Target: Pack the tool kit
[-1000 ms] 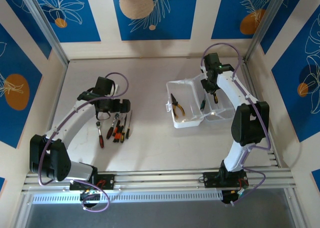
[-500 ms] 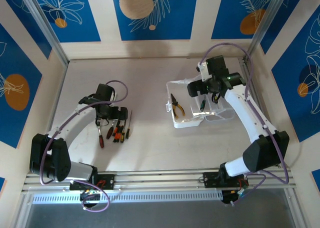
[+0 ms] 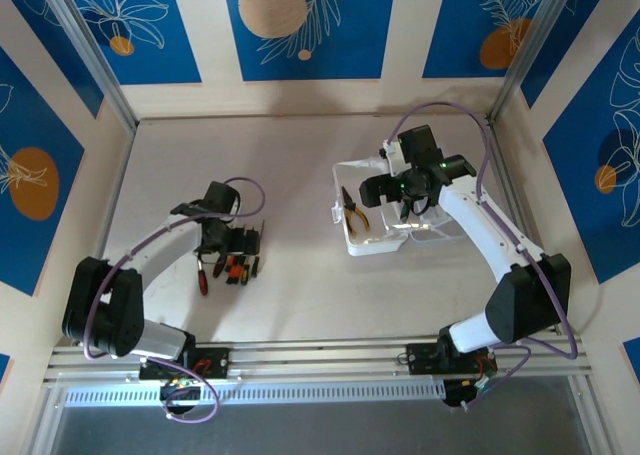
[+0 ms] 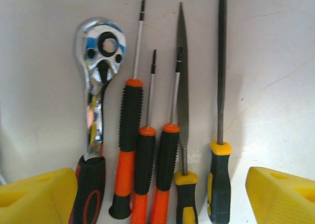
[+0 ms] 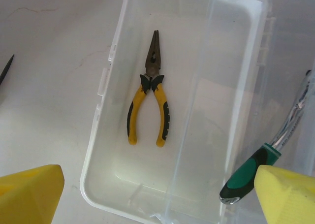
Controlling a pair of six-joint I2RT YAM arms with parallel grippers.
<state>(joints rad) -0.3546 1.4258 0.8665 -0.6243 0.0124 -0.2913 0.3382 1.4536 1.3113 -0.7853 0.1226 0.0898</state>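
The tool kit's translucent case (image 3: pixel 352 243) lies open at the right of the table. Yellow-handled pliers (image 5: pixel 148 100) rest in its left compartment (image 5: pixel 147 177), and a green-handled tool (image 5: pixel 249 176) lies in the compartment beside it. My right gripper (image 5: pixel 157 197) hovers open above the case (image 3: pixel 386 188), holding nothing. On the left, a metal ratchet (image 4: pixel 100 61), three orange-and-black screwdrivers (image 4: pixel 129 135) and two yellow-handled tools (image 4: pixel 219 175) lie in a row on the table. My left gripper (image 4: pixel 160 199) is low over their handles (image 3: pixel 232 245), open, with one yellow finger (image 4: pixel 34 199) either side of the row.
Blue-panelled side walls and a metal rail (image 3: pixel 320 360) at the near edge bound the table. Bare table (image 3: pixel 295 175) lies between the row of tools and the case.
The right gripper opened and swung left from the case's right compartment to above the pliers. The left gripper moved nearer along the tools to their handles.
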